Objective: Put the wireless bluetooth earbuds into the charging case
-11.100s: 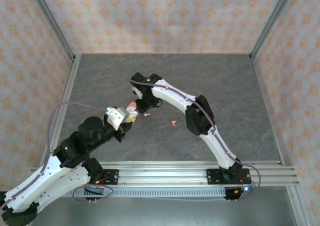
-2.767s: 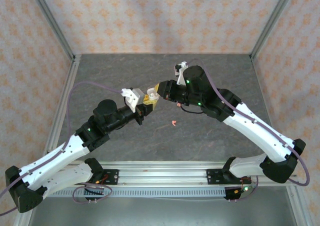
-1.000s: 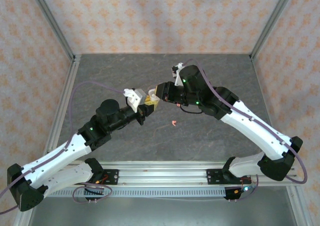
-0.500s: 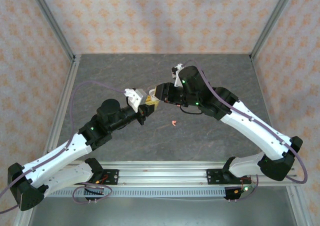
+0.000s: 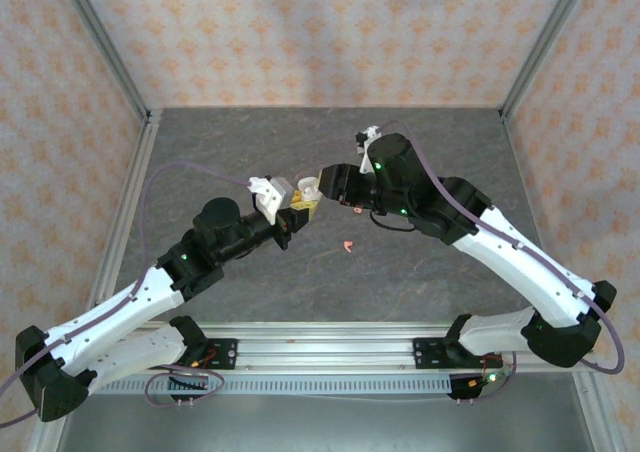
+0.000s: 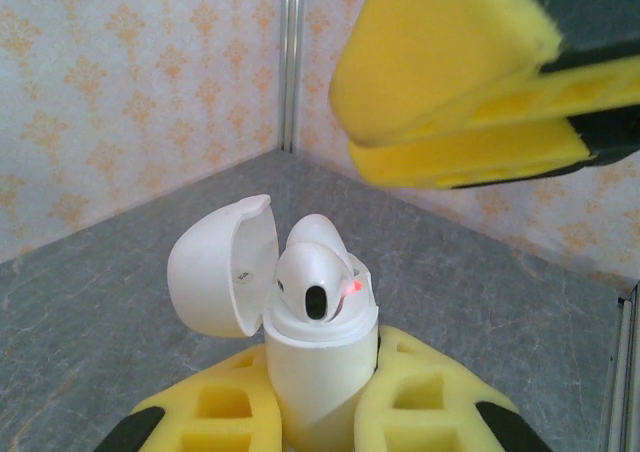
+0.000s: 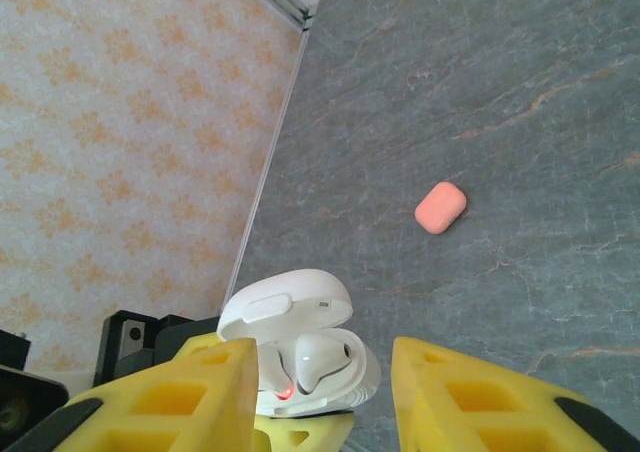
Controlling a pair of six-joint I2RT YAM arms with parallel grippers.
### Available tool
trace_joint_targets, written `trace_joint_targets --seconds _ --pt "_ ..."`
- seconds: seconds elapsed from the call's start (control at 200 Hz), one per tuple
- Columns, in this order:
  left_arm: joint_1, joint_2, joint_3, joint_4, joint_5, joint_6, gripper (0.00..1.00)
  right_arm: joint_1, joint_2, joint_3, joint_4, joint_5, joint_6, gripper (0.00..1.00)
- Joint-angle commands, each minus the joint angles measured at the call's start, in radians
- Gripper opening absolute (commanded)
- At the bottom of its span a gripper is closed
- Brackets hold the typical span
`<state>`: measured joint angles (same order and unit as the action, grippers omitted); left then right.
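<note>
White charging case (image 6: pixel 320 372), its lid (image 6: pixel 215 267) open, stands pinched between the left jaws, which press on its body. The right jaws have just spread and drawn back from it, leaving a white earbud (image 6: pixel 312 282) in the case. This insertion seems done, though I cannot tell if the earbud sits fully down. The right wrist view shows a coral-pink case (image 7: pixel 440 208) on the desk (image 7: pixel 520 92), well beyond the right jaws. The top view instead shows a coral earbud (image 5: pixel 346 245) near both jaws.

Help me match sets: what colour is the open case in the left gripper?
The charging case is white, clearest in the left wrist view.
</note>
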<state>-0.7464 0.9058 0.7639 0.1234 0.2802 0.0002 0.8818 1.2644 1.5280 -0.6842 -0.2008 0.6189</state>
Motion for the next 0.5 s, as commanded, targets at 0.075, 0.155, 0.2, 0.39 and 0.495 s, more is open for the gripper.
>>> trace_joint_targets --seconds 0.075,0.155,0.2,0.39,0.495 --pt "-0.004 -0.022 0.029 0.021 0.015 0.003 0.0 -0.04 -0.029 0.04 -0.042 0.01 -0.031 0.41" --pt "-0.004 -0.022 0.034 0.007 0.03 0.003 0.0 -0.086 -0.026 0.048 -0.046 -0.05 -0.029 0.41" --pt "-0.004 -0.019 0.038 -0.001 0.043 0.004 0.0 -0.116 -0.018 0.055 -0.055 -0.091 -0.028 0.41" --pt "-0.004 0.009 0.064 -0.023 0.114 -0.012 0.0 -0.185 0.008 0.065 -0.057 -0.217 -0.033 0.41" --pt "-0.004 0.023 0.07 -0.021 0.137 -0.02 0.0 -0.201 0.023 0.047 -0.034 -0.276 -0.032 0.42"
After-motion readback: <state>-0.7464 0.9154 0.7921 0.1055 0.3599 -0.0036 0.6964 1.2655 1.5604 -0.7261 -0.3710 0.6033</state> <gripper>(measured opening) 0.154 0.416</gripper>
